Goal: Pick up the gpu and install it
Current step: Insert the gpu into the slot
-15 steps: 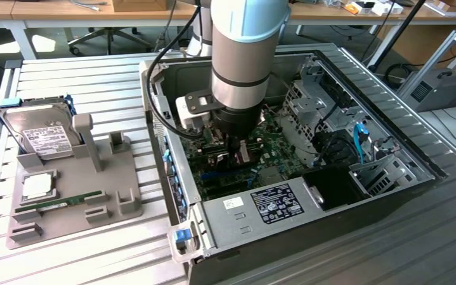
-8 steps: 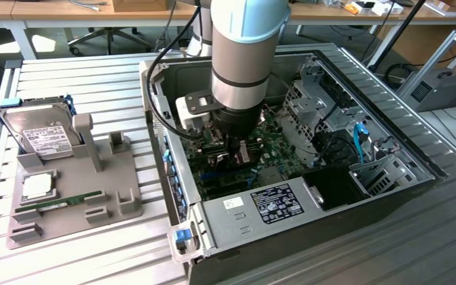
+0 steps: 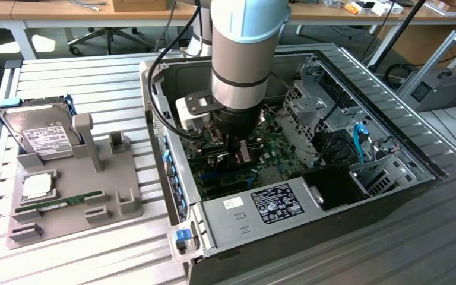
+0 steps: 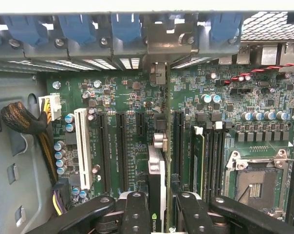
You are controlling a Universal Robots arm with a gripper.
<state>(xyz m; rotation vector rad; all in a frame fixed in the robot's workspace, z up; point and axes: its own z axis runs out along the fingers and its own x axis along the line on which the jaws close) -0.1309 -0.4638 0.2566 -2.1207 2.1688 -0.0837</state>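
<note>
One gpu point(image 4: 158, 181), thin green card edge-on, clamped between fingers point(image 4: 136, 214).

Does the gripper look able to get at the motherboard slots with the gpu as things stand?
Probably yes: the gripper, jaws shut on the gpu, hangs inside the open case right over the slots; no cable seems to cross there.

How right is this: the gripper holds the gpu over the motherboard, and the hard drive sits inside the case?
Wrong on the hard drive: the exterior view shows it on the stand outside the case. The gripper does hold the gpu over the motherboard.
</note>
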